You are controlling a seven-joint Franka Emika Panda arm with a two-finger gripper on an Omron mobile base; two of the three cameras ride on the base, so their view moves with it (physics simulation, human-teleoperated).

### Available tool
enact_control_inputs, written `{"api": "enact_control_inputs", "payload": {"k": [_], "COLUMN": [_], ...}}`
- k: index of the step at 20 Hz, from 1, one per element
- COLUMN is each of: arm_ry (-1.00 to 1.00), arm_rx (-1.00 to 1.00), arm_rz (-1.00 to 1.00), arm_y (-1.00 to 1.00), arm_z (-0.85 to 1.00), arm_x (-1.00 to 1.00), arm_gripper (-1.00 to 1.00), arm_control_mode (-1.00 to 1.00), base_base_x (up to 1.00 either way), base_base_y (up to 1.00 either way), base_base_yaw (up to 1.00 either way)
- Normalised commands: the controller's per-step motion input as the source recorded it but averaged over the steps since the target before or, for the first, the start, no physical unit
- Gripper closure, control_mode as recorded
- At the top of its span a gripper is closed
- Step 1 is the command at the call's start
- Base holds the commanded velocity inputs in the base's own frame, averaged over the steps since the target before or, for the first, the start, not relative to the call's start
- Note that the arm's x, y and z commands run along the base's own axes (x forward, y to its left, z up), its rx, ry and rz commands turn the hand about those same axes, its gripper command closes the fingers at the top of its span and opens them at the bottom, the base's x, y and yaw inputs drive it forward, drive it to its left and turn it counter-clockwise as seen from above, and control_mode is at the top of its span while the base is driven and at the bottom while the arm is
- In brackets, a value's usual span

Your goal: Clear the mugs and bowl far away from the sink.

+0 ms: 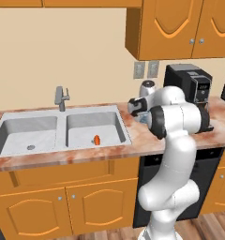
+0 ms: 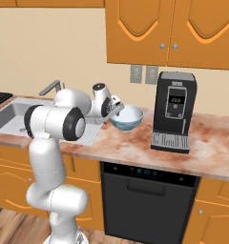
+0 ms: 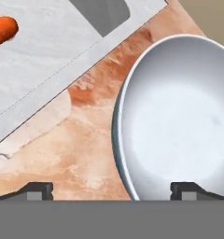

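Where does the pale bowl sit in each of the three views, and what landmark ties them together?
Left base view: the bowl peeks out behind the arm, right of the sink.
Right base view: mid-frame on the counter, between the gripper and the coffee machine.
Hand view: right half, by the right fingertip.
Shared landmark: the sink.

Bright, even, flat rendered light, no glare. Soft shadow under the orange wooden wall cabinets (image 1: 180,28). Edges slightly soft, low resolution; pale blue-white round bowl (image 3: 179,121) shows faint mottled shading inside.
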Motion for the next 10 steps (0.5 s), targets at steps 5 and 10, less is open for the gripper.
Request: {"api": "enact_control_inputs", "payload": {"k": [5,10], "arm_ry": [0.0,0.03], "arm_rx": [-0.02,-0.01], "arm_rz": [0.08,0.08], "arm_y": [-0.12,-0.16], "arm_z": [-0.26,-0.26], "arm_x": [0.43,0.44], "arm_gripper": [-1.0,-1.0], "arm_control_mode": [-1.0,-1.0], "base_base_x": [0.0,0.0], "base_base_y": [0.0,0.0], "base_base_yaw": [0.0,0.0]}}
